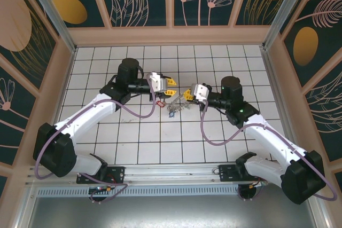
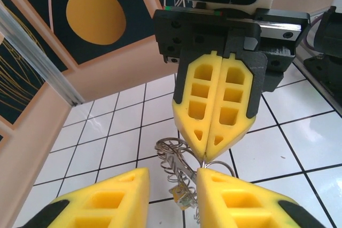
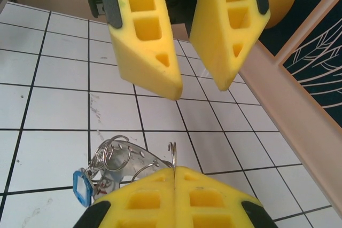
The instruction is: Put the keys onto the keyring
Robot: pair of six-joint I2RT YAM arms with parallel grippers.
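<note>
- Pinching the keyring (image 3: 172, 154), the right gripper (image 3: 175, 172) has its yellow jaws pressed flat together, with a thin loop of wire rising out of the seam between them.
- The left wrist view shows the same grip from the other side: the right gripper (image 2: 207, 154) points down, and the coils of the keyring (image 2: 173, 150) spread out from just under its closed tips.
- The left gripper (image 3: 199, 86) faces the right one from close by. Its jaws stand apart with nothing between them.
- In its own wrist view, the left gripper (image 2: 172, 173) has one yellow pad on each side of the wire coils. The coils are seen through the gap, and neither pad touches them.
- The keys (image 3: 120, 158) are bunched on the keyring just beside the right gripper's tips. A silver blade with a row of small holes and a blue tag (image 3: 81, 188) are visible.
- From above, the two grippers meet nose to nose near the middle of the white tiled tabletop (image 1: 133, 142), with the left gripper (image 1: 172, 87) and the right gripper (image 1: 187, 95) almost touching.
- The tangle of keyring (image 1: 176, 106) and keys sits just on the near side of them, with a red tag (image 1: 158, 103) to its left and a blue one (image 1: 171, 115) at its near edge.
- Whether the bunch rests on the tiles or hangs just clear of them cannot be told.
</note>
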